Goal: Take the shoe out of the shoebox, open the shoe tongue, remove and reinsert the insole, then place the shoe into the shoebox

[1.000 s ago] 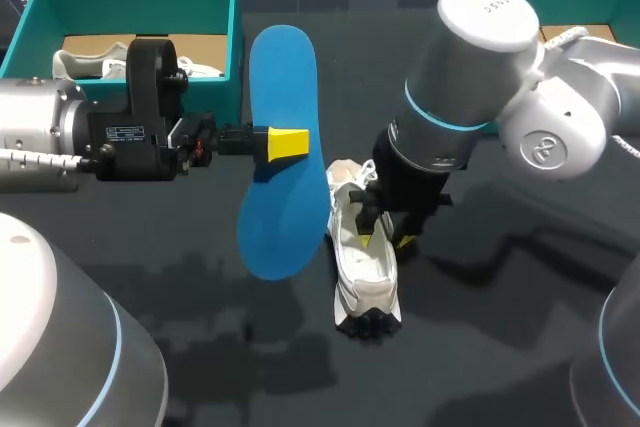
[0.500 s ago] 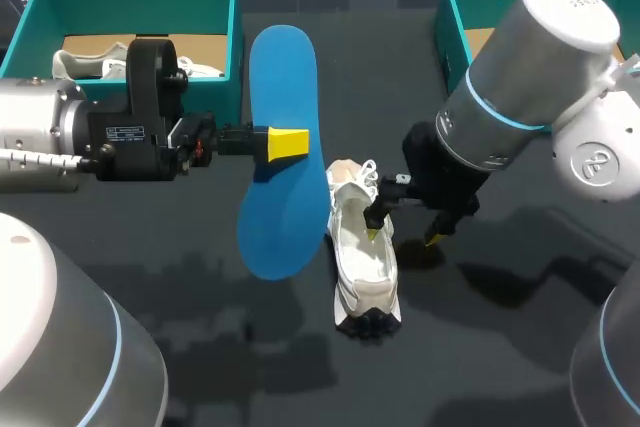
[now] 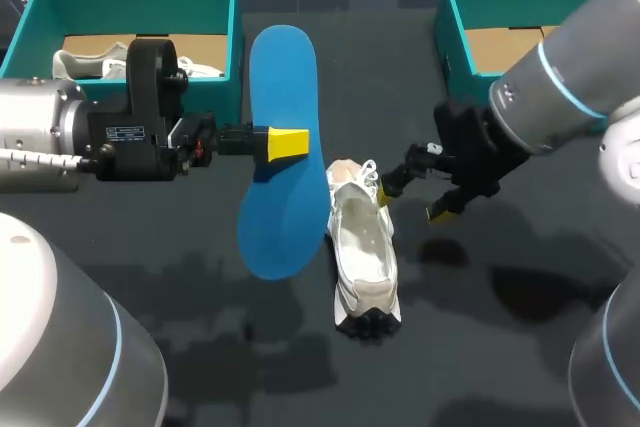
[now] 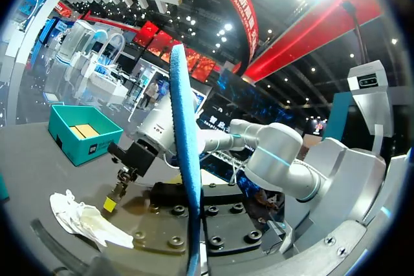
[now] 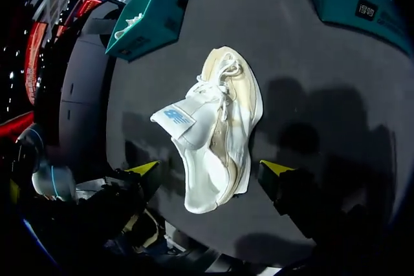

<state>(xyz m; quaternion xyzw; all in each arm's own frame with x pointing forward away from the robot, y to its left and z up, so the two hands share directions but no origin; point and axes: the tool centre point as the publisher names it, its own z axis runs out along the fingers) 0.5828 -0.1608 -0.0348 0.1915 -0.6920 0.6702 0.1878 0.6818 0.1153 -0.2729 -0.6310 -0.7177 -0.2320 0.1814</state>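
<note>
A white shoe (image 3: 364, 252) lies on the dark table, toe toward the back edge; in the right wrist view the shoe (image 5: 220, 127) has its tongue (image 5: 178, 119) folded out to one side. My left gripper (image 3: 288, 143) is shut on a blue insole (image 3: 283, 77), holding it in the air just left of the shoe. That insole (image 4: 184, 159) shows edge-on in the left wrist view. My right gripper (image 3: 412, 203) hangs open above the table to the right of the shoe, holding nothing. Its yellow fingertips (image 5: 145, 168) hang beside the shoe without touching it.
A teal shoebox (image 3: 38, 2) at the back left holds another white shoe (image 3: 85, 59). A second teal shoebox (image 3: 455, 7) stands at the back right, behind my right arm. The dark table (image 3: 480, 347) stretches in front and to the right of the shoe.
My right gripper has come up out of the shoe's opening, moved right and back, and spread its fingers wide. The left arm and the insole have stayed where they were.
</note>
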